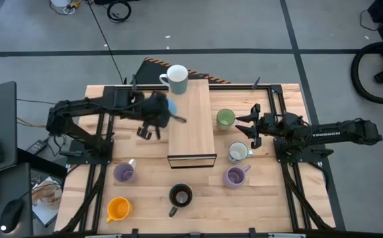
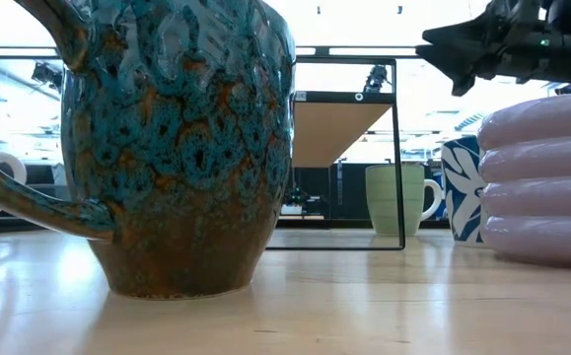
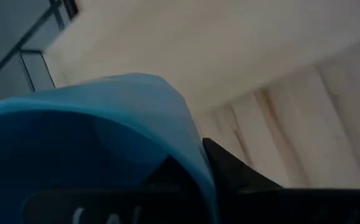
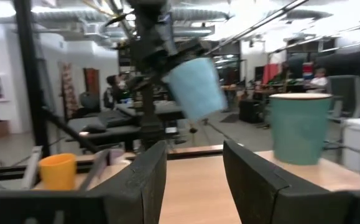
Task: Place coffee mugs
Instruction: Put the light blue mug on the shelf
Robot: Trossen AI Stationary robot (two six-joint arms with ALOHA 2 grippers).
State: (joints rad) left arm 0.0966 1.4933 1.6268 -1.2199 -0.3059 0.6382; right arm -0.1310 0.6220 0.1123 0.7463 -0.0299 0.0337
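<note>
My left gripper (image 1: 165, 111) is shut on the light blue mug (image 1: 172, 106), which hangs tilted in the air by the left edge of the long wooden board (image 1: 192, 125); the right wrist view shows this mug (image 4: 195, 87) clear of everything. A pale teal mug (image 1: 176, 78) stands on the board's far end. My right gripper (image 1: 249, 127) is open and touches nothing, between the green mug (image 1: 225, 119) and the patterned white mug (image 1: 239, 152). Two lilac mugs (image 1: 124, 173) (image 1: 234, 176), a dark mug (image 1: 180, 196) and an orange mug (image 1: 118, 209) stand on the near part of the table. My left gripper holds the light blue mug by its wall at the rim (image 3: 189, 134), with one finger (image 3: 229, 171) outside and the other inside the mug. The mug is lifted clear and tilted, hanging below and beside the gripper (image 4: 167, 56).
The board stands raised on a black frame (image 2: 398, 148) in mid-table. Black rails (image 1: 274, 99) run along both sides of the table. In the low view the dark mug (image 2: 181, 148) fills the foreground, and a lilac mug (image 2: 541, 187) stands at the right.
</note>
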